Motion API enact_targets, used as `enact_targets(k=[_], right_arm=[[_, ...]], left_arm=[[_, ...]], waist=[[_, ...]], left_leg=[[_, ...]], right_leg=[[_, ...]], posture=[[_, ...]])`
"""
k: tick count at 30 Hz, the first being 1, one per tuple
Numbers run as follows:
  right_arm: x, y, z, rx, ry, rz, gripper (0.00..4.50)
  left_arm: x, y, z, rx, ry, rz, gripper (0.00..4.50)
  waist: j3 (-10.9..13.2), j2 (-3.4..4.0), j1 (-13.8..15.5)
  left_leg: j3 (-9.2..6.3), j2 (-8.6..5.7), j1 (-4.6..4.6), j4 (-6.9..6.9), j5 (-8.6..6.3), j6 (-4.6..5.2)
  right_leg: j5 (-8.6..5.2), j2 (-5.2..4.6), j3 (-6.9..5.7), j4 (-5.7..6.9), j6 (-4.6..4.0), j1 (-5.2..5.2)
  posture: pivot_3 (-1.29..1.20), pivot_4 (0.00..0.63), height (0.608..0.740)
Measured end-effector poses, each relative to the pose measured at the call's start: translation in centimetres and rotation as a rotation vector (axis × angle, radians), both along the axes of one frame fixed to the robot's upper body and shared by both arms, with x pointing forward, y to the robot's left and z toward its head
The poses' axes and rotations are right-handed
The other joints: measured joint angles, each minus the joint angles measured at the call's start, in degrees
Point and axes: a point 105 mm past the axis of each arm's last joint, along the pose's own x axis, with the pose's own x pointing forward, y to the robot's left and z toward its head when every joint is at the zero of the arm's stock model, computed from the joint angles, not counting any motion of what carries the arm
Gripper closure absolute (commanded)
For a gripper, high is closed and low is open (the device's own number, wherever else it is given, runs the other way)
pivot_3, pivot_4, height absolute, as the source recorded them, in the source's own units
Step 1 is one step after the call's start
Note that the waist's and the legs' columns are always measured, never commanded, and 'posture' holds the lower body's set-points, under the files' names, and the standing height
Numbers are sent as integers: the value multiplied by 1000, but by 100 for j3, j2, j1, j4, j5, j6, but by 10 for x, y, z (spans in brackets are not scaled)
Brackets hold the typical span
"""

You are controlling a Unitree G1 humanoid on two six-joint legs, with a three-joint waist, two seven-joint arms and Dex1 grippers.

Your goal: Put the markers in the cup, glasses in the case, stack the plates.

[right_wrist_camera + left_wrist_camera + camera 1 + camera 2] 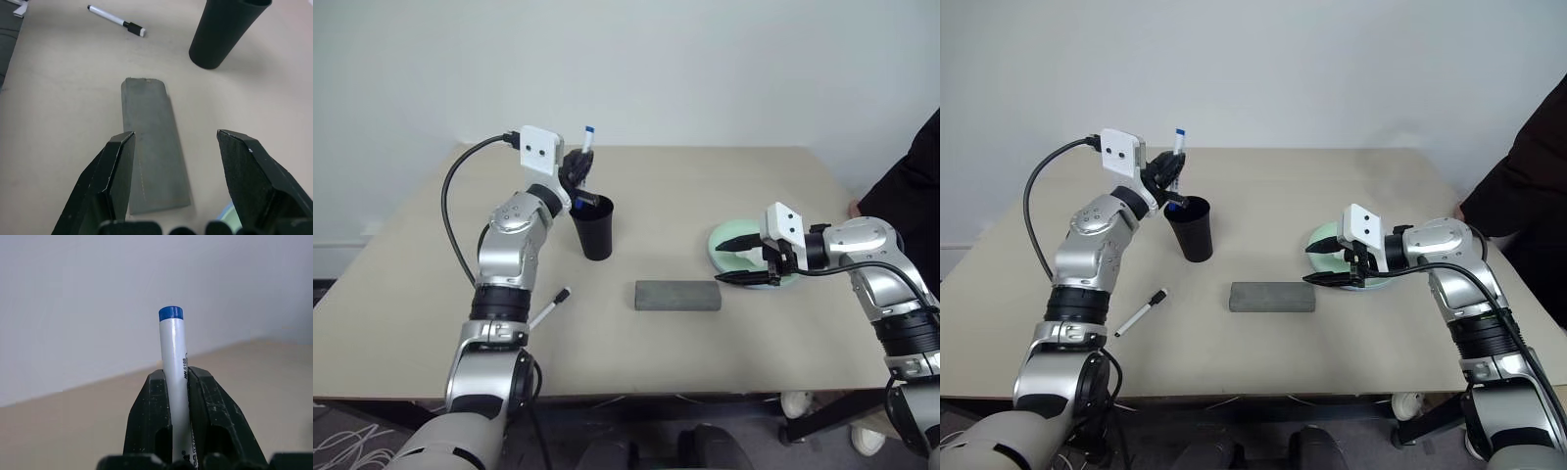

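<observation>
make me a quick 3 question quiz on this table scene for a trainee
1. True or false: the left tool grips the blue-capped marker.
2. Where is the black-capped marker? A in the cup; B on the table; C on the case.
3. What lies under the open right tool?

Key: 1 true; 2 B; 3 a mint green plate.

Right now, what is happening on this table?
The left claw is shut on the blue-capped marker, holding it upright above the black cup. The black-capped marker lies on the table near the left arm. The right claw hangs open over the plates, with the grey case closed in the middle.
</observation>
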Motion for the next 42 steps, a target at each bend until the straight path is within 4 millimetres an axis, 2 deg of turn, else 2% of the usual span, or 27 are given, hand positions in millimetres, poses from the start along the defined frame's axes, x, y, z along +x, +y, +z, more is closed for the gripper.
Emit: enact_targets(k=[4, 9, 12, 21, 26, 33, 39, 42], right_arm=[[0, 1, 0, 1, 0, 2, 1617], [0, 1, 0, 2, 0, 1, 1617], [0, 1, 0, 3, 1, -1, 1617], [0, 1, 0, 3, 2, -3, 1617], [0, 1, 0, 3, 1, -4, 1617], [1, 1, 0, 5, -2, -10, 1617], [1, 0, 0, 6, 3, -16, 1617], [2, 0, -1, 6, 10, -20, 1617]], left_arm=[[13, 13, -10, -26, -33, 111, 4380], [16, 10, -33, -37, -15, 128, 4380], [16, 6, -39, -33, -15, 123, 4380], [17, -3, -29, -23, -54, 79, 4380], [17, 4, -22, -5, -72, 87, 4380], [18, 16, 3, 24, -119, 85, 4380], [16, 2, 15, -14, -134, 1, 4380], [14, -13, 21, -68, -145, -66, 4380]], waist=[[0, 0, 7], [-1, -2, 9], [-1, -2, 7], [-2, -2, 4], [-2, -2, -11], [-2, -2, -8], [-2, -2, -3], [-2, -2, -4]], left_leg=[[1, 0, -4, 0, -1, -1], [-1, 0, -20, 0, -6, -13], [-1, 0, -29, 0, 3, -30], [-4, 1, -37, 0, -6, -37], [-5, 1, -61, 1, 7, -48], [-5, -1, -67, 3, 7, -47], [-5, -1, -69, 3, 15, -33], [-5, -1, -69, 5, 19, -27]], right_leg=[[2, -6, -8, -1, -1, -2], [4, -12, -21, -7, 1, -15], [8, -12, -23, -10, 6, -22], [26, -8, -27, -36, 11, -20], [54, -6, -28, -60, 22, -30], [60, -6, -29, -73, 29, -29], [60, -7, -29, -73, 29, -29], [60, -7, -28, -72, 28, -29]], posture=[[0, 0, 709], [0, 0, 709], [0, 0, 709], [0, 0, 709], [0, 0, 709], [0, 0, 709], [0, 0, 709], [0, 0, 709]])
